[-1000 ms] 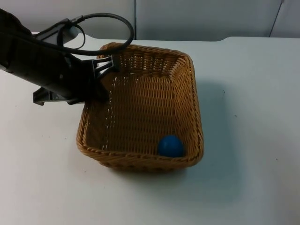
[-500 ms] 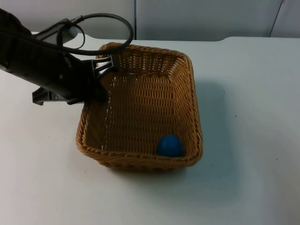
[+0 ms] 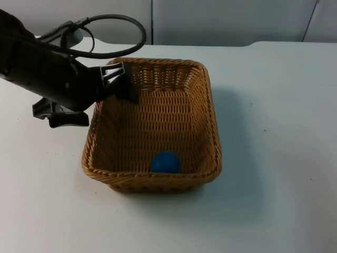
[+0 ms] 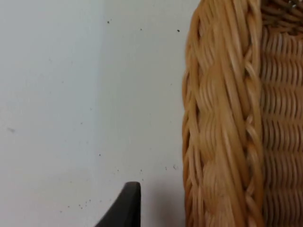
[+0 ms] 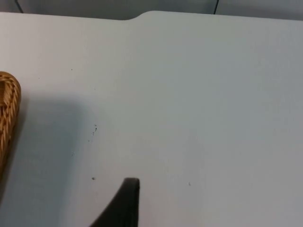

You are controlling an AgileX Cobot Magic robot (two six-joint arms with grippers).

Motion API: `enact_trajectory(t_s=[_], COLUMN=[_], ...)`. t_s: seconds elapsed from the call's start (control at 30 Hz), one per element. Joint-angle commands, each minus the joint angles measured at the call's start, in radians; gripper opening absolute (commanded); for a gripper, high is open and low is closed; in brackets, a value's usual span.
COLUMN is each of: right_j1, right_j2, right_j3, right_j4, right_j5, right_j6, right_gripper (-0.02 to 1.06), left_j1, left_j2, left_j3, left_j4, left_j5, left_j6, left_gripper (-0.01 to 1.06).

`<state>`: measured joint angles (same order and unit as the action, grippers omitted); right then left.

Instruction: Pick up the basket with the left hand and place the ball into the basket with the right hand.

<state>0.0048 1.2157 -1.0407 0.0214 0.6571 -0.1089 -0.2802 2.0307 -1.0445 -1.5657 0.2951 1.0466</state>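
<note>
The brown wicker basket [image 3: 213,132] stands flat on the white table. A blue ball [image 3: 165,162] lies inside it against the near wall, slightly right of centre. My left gripper [image 3: 105,108] straddles the basket's left rim near the far corner and is open: one finger is inside the basket, the other outside on the table side. In the left wrist view the woven rim [image 4: 213,123] runs beside the black fingertip [image 4: 128,208] with a gap of table between them. The right gripper's fingertip [image 5: 125,203] hangs over bare table, with the basket's edge [image 5: 7,109] off to one side.
The table top [image 3: 279,158] is bare white around the basket. The grey partition wall [image 3: 226,21] stands behind the table's far edge. A black cable loop [image 3: 121,31] arches over the left arm by the basket's far left corner.
My left gripper has let go of the basket's left rim and opened. The basket has settled a little to the left, and the ball has rolled left along the near wall.
</note>
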Motion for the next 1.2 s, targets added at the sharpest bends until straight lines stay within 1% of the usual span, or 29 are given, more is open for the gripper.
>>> enact_trajectory(t_s=[0.0, 0.03, 0.07, 0.1, 0.17, 0.2, 0.23, 0.3, 0.37, 0.4, 0.43, 0.47, 0.5, 0.53, 0.57, 0.6, 0.67, 0.7, 0.73, 0.77, 0.8, 0.83, 0.87, 0.9, 0.93, 0.97, 1.0, 1.07, 1.17], right_j1=[-0.005, -0.005, -0.005, -0.005, -0.005, -0.005, -0.005, -0.005, -0.005, -0.005, -0.005, -0.005, -0.005, -0.005, -0.005, -0.005, -0.005, -0.005, -0.005, -0.005, -0.005, -0.005, -0.005, -0.005, -0.005, -0.005, -0.005, -0.005, -0.005], right_j2=[-0.002, -0.002, -0.002, -0.002, -0.002, -0.002, -0.002, -0.002, -0.002, -0.002, -0.002, -0.002, -0.003, -0.003, -0.003, -0.003, -0.003, -0.003, -0.003, -0.003, -0.003, -0.003, -0.003, -0.003, -0.003, -0.003, -0.003, -0.003, -0.008], right_j3=[0.006, 0.006, 0.006, 0.006, 0.006, 0.006, 0.006, 0.006, 0.006, 0.006, 0.006, 0.006, 0.006, 0.006, 0.006, 0.006, 0.006, 0.006, 0.006, 0.006, 0.006, 0.006, 0.006, 0.006, 0.006, 0.003, 0.003, 0.003, 0.003], right_j4=[0.006, 0.009, 0.009, 0.009, 0.009, 0.009, 0.009, 0.009, 0.009, 0.009, 0.009, 0.009, 0.009, 0.009, 0.009, 0.009, 0.009, 0.009, 0.009, 0.009, 0.009, 0.009, 0.009, 0.009, 0.013, 0.022, 0.025, 0.021, 0.022], right_j5=[-0.016, -0.019, -0.019, -0.019, -0.019, -0.019, -0.019, -0.019, -0.019, -0.019, -0.019, -0.019, -0.019, -0.019, -0.019, -0.019, -0.020, -0.020, -0.023, -0.031, -0.043, -0.068, -0.090, -0.090, -0.111, -0.117, -0.107, -0.071, -0.062], right_j6=[0.005, 0.005, 0.005, 0.005, 0.005, 0.005, 0.005, 0.005, 0.005, 0.005, 0.005, 0.005, 0.005, 0.005, 0.005, 0.005, 0.005, 0.005, 0.005, 0.005, 0.005, 0.005, 0.005, 0.005, 0.008, 0.035, 0.068, 0.055, 0.051], right_gripper=[1.01, 1.01, 1.01, 1.01, 1.01, 1.01, 1.01, 1.01, 1.01, 1.01, 1.01, 1.01, 1.01, 1.01, 1.01, 1.01, 1.01, 1.01, 1.01, 1.01, 1.01, 1.01, 1.01, 1.01, 1.01, 1.01, 1.01, 1.01, 1.01], left_j1=[-0.007, -0.007, -0.007, -0.007, -0.007, -0.007, -0.007, -0.007, -0.007, -0.007, -0.003, -0.003, -0.003, -0.003, -0.003, -0.003, -0.003, -0.003, -0.003, -0.003, -0.003, -0.003, -0.003, -0.003, -0.003, -0.003, -0.003, -0.003, -0.003], left_j2=[-0.005, -0.005, -0.005, -0.007, -0.025, -0.038, -0.038, -0.082, -0.141, -0.141, -0.198, -0.235, -0.281, -0.328, -0.328, -0.372, -0.446, -0.446, -0.483, -0.514, -0.551, -0.577, -0.599, -0.599, -0.615, -0.632, -0.646, -0.667, -0.709], left_j3=[0.001, 0.001, 0.001, 0.001, 0.001, 0.001, 0.001, 0.001, 0.001, 0.001, 0.001, 0.001, 0.001, 0.001, 0.001, 0.001, 0.001, 0.001, 0.001, 0.001, 0.001, 0.001, 0.001, 0.001, 0.001, 0.001, 0.001, 0.005, 0.036], left_j4=[0.042, 0.054, 0.054, 0.087, 0.238, 0.362, 0.362, 0.654, 0.902, 0.902, 1.084, 1.191, 1.328, 1.461, 1.461, 1.557, 1.732, 1.732, 1.785, 1.802, 1.808, 1.815, 1.815, 1.815, 1.815, 1.815, 1.812, 1.812, 1.814], left_j5=[0.046, 0.071, 0.071, 0.085, 0.069, 0.042, 0.042, 0.000, -0.014, -0.014, -0.012, 0.000, 0.019, 0.041, 0.041, 0.065, 0.114, 0.114, 0.139, 0.166, 0.201, 0.216, 0.225, 0.225, 0.235, 0.243, 0.252, 0.280, 0.271], left_j6=[-0.010, -0.015, -0.015, -0.043, -0.184, -0.275, -0.275, -0.450, -0.624, -0.624, -0.763, -0.857, -0.945, -1.063, -1.063, -1.177, -1.336, -1.336, -1.395, -1.427, -1.423, -1.410, -1.384, -1.384, -1.352, -1.322, -1.310, -1.310, -1.308], left_gripper=[1.02, 1.02, 1.02, 1.02, 1.02, 1.02, 1.02, 1.02, 1.02, 1.02, 1.02, 1.02, 1.02, 1.02, 1.02, 1.02, 1.02, 1.02, 1.02, 1.02, 1.02, 1.02, 1.02, 1.02, 1.02, 1.02, 1.02, 1.02, 1.02])
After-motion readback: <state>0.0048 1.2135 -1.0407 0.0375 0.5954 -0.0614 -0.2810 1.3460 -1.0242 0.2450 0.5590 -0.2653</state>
